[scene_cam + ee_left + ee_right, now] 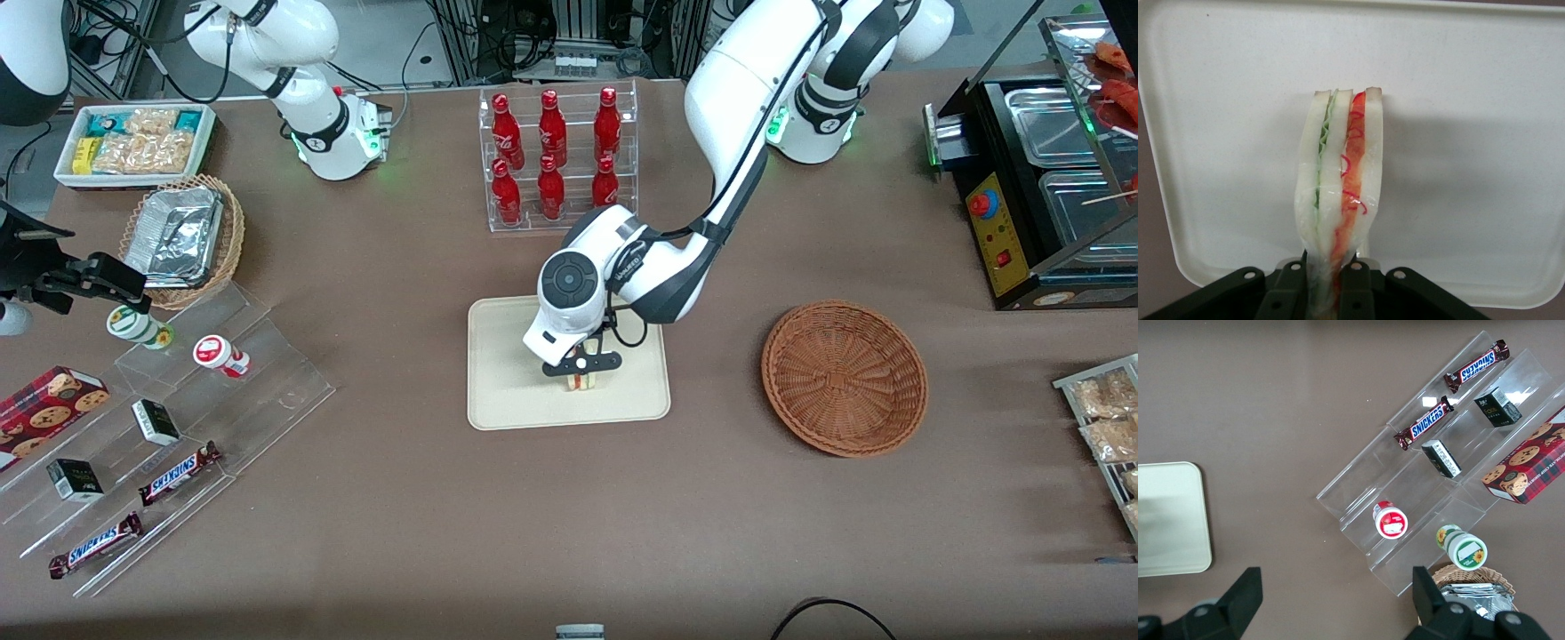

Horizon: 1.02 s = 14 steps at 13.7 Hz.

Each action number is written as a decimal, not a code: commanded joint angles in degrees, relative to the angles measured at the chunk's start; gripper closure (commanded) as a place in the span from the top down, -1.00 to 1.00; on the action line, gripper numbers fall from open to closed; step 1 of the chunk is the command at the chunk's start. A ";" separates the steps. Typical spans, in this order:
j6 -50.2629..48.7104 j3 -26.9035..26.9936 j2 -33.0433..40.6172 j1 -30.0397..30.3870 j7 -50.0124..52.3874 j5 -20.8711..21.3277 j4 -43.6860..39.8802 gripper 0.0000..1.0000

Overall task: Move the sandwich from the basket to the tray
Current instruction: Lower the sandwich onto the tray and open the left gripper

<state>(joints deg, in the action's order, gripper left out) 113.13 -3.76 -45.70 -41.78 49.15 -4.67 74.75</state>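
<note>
The dark fingers (pixel 1355 293) of the left arm's gripper (pixel 582 373) pinch the small triangular sandwich of pale white bread with red and green filling (pixel 1338 180), pressed against its two outer slices. The wedge hangs upright over the flat rectangular cream-beige tray with rounded corners (pixel 507 391), very low above it or perhaps touching; which, I cannot tell. The round reddish-brown woven wicker basket (pixel 845 378) sits empty on the brown bench (pixel 800 533), well apart toward the working arm's end. By my judgement the carry is done: what is left is to set the sandwich down, release it and lift clear.
</note>
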 commanded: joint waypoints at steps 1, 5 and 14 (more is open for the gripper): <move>1.56 0.33 -0.62 -0.23 2.08 -0.96 -0.57 -1.00; 4.20 0.33 -1.23 -0.23 2.44 -0.96 0.75 -1.00; 3.50 0.42 -0.62 -0.32 2.53 -0.87 -0.21 1.00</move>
<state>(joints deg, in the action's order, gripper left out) 117.17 -3.76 -47.56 -41.78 50.85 -4.83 75.27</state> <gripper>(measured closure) 0.282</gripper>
